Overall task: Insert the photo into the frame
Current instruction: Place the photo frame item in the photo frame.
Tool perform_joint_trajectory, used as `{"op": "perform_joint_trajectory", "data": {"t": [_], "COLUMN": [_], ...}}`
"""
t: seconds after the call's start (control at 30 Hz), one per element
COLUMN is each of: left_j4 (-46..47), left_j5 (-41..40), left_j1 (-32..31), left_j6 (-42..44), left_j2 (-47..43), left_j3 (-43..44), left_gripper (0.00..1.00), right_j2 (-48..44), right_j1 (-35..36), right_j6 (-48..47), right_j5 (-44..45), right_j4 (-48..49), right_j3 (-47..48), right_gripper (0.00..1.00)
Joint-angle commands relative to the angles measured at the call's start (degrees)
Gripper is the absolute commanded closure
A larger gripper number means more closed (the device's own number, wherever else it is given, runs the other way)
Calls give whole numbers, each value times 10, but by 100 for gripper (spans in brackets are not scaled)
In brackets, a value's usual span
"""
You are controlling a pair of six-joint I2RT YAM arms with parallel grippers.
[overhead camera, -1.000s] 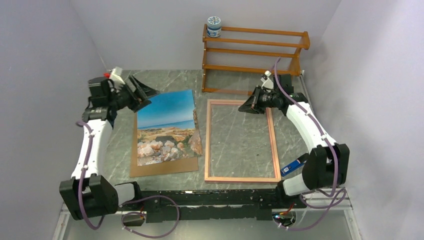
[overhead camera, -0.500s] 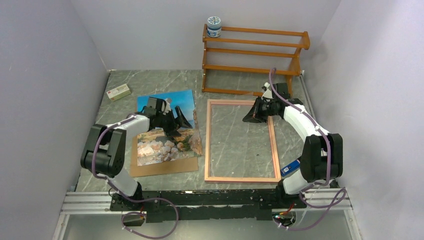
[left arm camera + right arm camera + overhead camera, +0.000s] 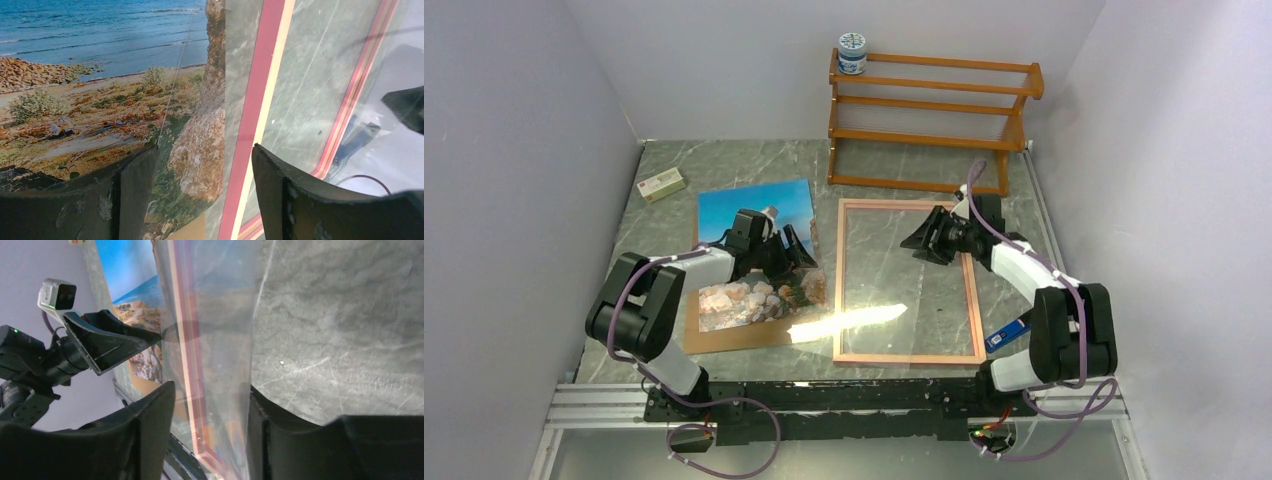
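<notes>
Under my spread left pincer [image 3: 794,252]: big rectangular seashore photo [image 3: 754,215]; thin pink picture frame [image 3: 837,290] lies just right of it, long sides parallel, under my spread right pincer [image 3: 922,238].

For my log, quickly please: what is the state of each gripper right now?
Left gripper: open, holding nothing.
Right gripper: open, holding nothing.
</notes>
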Motion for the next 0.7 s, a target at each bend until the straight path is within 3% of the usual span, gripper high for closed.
{"op": "perform_joint_trajectory", "data": {"t": [0.0, 0.17, 0.3, 0.53, 0.67], "left_j4": [1, 11, 47, 92, 93], "left_j5": [-51, -65, -41, -37, -52], "left_j1": [-16, -17, -18, -18, -19], "left_j6": [-33, -66, -91, -144, -162], "left_j2": [17, 17, 33, 40, 30], "left_j3": [-45, -58, -60, -80, -89], "left_gripper": [25, 28, 30, 36, 39], "right_j2": [-43, -107, -130, -192, -236], "right_j1": [2, 2, 3, 14, 23], "right_j6": [92, 169, 181, 229, 230], "right_j5": [-34, -61, -78, -74, -40], "right_j4": [153, 250, 235, 267, 258], "right_j3": [-84, -159, -168, -222, -241], "right_gripper": [41, 22, 21, 33, 51]}}
